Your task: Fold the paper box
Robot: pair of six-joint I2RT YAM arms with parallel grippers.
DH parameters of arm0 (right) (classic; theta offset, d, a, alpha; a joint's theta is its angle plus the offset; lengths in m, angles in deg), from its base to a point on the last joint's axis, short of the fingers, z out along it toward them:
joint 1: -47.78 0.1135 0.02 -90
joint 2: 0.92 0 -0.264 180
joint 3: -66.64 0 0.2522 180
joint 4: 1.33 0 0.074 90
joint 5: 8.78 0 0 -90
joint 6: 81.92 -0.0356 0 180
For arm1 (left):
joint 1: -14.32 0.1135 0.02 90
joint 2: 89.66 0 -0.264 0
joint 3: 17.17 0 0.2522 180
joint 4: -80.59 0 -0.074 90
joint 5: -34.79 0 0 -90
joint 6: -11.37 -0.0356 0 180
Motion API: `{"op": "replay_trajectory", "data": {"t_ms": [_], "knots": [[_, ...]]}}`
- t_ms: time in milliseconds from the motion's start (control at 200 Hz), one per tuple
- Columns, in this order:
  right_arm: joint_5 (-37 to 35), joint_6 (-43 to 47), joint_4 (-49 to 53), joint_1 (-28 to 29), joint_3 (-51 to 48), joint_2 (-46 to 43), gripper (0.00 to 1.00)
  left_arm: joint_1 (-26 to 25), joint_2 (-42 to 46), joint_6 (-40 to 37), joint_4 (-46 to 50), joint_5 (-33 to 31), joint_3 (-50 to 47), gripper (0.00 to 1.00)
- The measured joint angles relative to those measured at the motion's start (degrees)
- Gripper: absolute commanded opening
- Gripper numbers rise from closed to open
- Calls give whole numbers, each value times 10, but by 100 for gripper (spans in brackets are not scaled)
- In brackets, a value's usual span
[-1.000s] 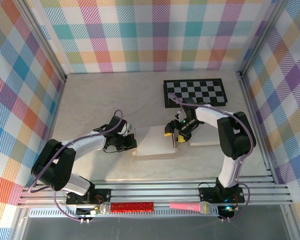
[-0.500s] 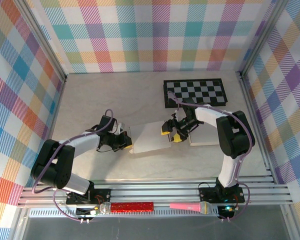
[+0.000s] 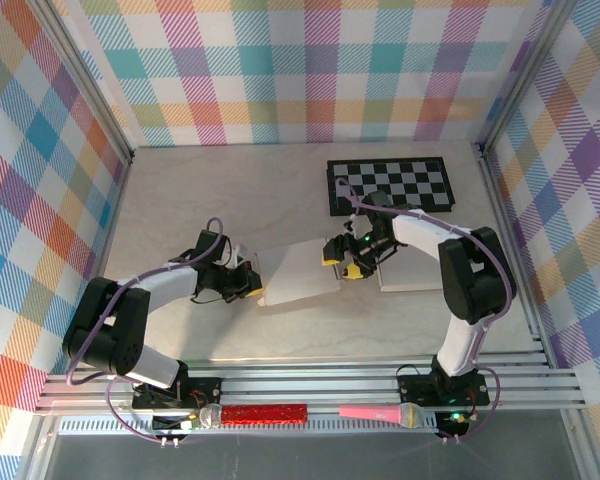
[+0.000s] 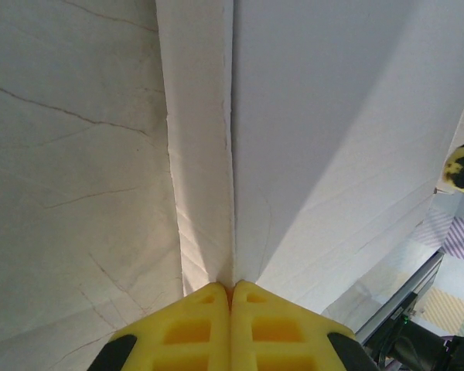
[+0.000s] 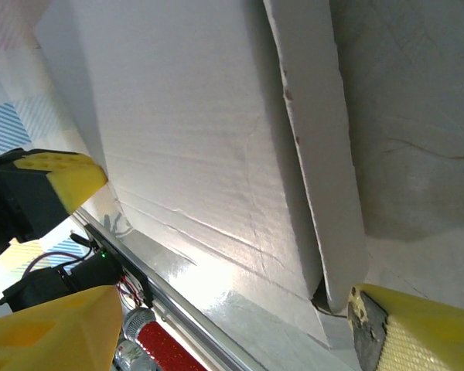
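The paper box [image 3: 300, 272] is a flat white card lying slightly askew in the middle of the table. My left gripper [image 3: 248, 285] is at its left edge. In the left wrist view its yellow fingers [image 4: 209, 309] are pressed together, pinching a raised fold of the paper box [image 4: 332, 116]. My right gripper [image 3: 342, 262] is at the box's right edge. In the right wrist view the right gripper [image 5: 232, 328] stands wide open over the paper box [image 5: 185, 139] and its narrow side flap [image 5: 317, 154], gripping nothing.
A black-and-white checkerboard [image 3: 390, 187] lies at the back right. A second white sheet [image 3: 412, 272] lies under the right arm. A red stick [image 3: 265, 412] and a pink microphone [image 3: 380, 412] rest on the front rail. Plaid walls close off three sides.
My left gripper has pulled back to the left with the box edge pinched, so the box slid left and turned a little. The right gripper shifted slightly towards the back and opened a touch.
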Motion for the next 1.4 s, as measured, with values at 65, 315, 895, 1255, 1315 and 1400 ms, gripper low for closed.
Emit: {"op": "replay_trajectory", "data": {"t_ms": [65,315,895,1255,1315,1400], "knots": [[-2,5,3,-6,2,-4,77,2,3,-2,5,0,0,0],[-4,34,27,-11,35,38,80,39,30,0,-2,28,-16,0],[95,-7,-25,0,61,108,81,113,-32,91,-143,165,-65,0],[89,-40,-44,2,61,50,66,113,54,7,57,111,15,24],[89,-43,-44,2,56,25,64,113,59,-4,75,103,23,21],[91,-56,-48,2,38,-15,62,113,49,-12,89,98,24,17]]}}
